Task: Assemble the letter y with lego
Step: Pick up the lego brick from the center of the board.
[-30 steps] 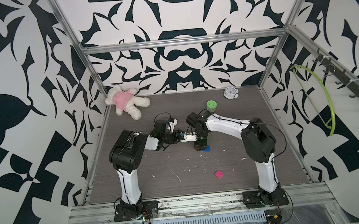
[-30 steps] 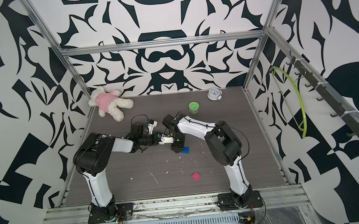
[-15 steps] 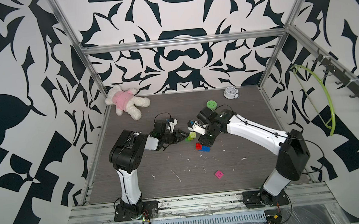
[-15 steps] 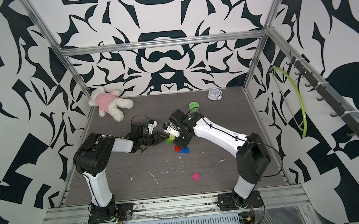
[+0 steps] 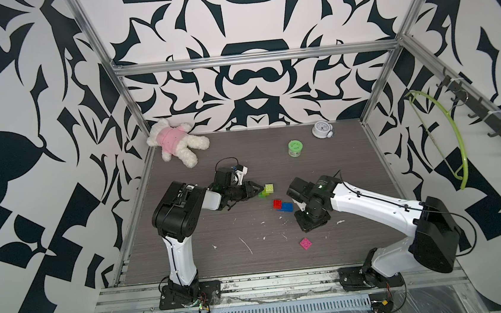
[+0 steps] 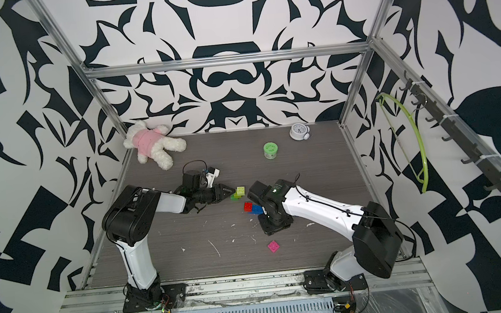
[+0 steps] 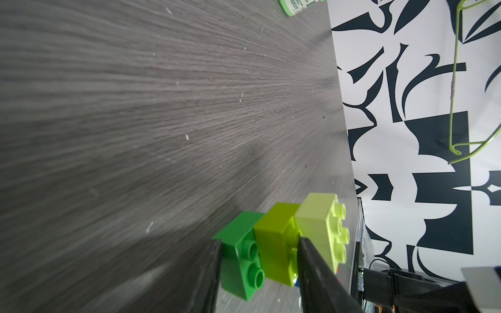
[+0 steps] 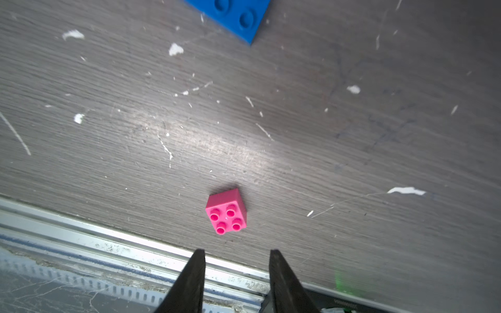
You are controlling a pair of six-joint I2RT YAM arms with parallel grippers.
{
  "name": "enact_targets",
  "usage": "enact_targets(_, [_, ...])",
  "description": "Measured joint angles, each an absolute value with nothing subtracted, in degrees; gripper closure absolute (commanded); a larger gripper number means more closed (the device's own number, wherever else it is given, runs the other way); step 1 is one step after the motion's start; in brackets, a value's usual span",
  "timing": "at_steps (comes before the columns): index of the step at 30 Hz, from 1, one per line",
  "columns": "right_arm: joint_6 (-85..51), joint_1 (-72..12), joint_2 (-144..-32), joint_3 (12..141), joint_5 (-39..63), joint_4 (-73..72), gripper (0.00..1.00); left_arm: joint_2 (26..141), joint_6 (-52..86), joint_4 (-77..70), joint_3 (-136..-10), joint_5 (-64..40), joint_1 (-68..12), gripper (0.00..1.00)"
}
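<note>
Near the middle of the table [image 5: 220, 252], three bricks are stuck together in a short row: a green brick [image 7: 241, 260], a lime brick [image 7: 276, 244] and a pale lime brick [image 7: 322, 227]. The left claw [image 7: 260, 267] grips this row; one finger [image 7: 211, 276] presses on the green brick, and the other sits where the two lime bricks meet. I cannot tell if the row rests on the table or hangs just over it.

Just beside the row, toward the front of the table, a red brick [image 5: 277, 204] and a blue brick [image 5: 287, 207] lie touching each other; the blue one is longer; no claw touches them. A pink brick [image 8: 226, 214] sits alone with its studs up, nearer the front edge and well apart from the others.

The right claw [image 8: 237, 252] hangs over the table with the pink brick just ahead of its tips; its two fingers stand apart with nothing between them; it touches no brick. The left arm [image 5: 174, 219] reaches in from the front left and the right arm [image 5: 371, 205] from the front right.

White bits and thin scratches dot the grey table. A white plush toy [image 5: 177, 143] in a pink top lies in the back left corner; a round green tub [image 5: 295, 148] and a small white clock [image 5: 321, 130] stand toward the back right; a lime hanger [image 5: 455, 145] hangs from the rail on the right wall.
</note>
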State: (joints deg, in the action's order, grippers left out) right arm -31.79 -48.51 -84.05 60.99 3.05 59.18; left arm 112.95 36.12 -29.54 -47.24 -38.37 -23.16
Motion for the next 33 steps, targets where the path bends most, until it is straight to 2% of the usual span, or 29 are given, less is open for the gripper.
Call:
enact_targets(11, [-35.6, -54.0, -93.3, 61.0, 3.4, 59.5, 0.55, 112.9, 36.1, -29.5, -47.2, -38.3, -23.2, 0.52])
enact_targets(33, [-34.2, -55.3, -98.5, 59.9, 3.4, 59.6, 0.55, 112.9, 36.0, -29.5, -47.2, -38.3, -23.2, 0.52])
